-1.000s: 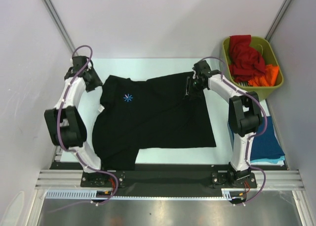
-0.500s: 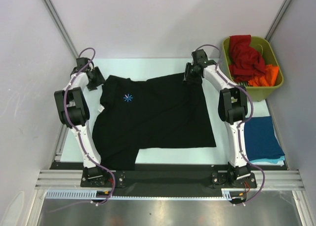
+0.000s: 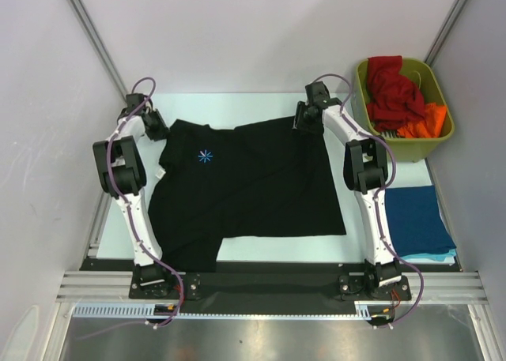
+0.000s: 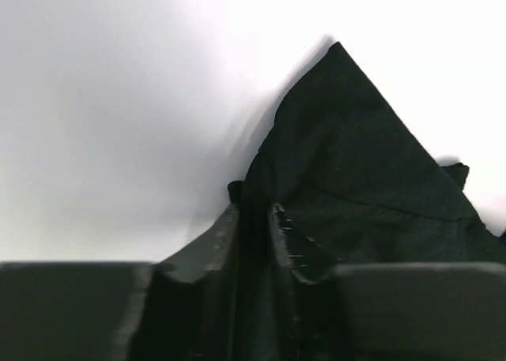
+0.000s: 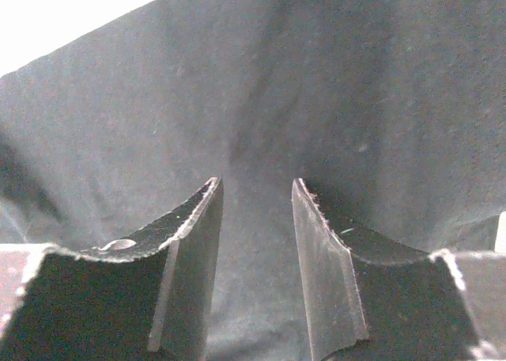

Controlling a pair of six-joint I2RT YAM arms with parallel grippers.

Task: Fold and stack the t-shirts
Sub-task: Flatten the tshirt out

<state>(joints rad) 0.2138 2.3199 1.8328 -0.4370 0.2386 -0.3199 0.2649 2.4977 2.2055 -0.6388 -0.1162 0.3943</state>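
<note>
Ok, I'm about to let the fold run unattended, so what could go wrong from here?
The left tool looks pinched on the black t-shirt, while the right tool is open over its corner; lifting now would likely skew the shirt. The right arm also works close to the olive-green bin and might bump it on a wide swing.

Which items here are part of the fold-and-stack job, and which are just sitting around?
Job:
- black t-shirt, spread on the table
- red t-shirt and orange t-shirt, in the bin
- dark blue t-shirt, folded, on a teal t-shirt

Just there:
- olive-green bin
</note>
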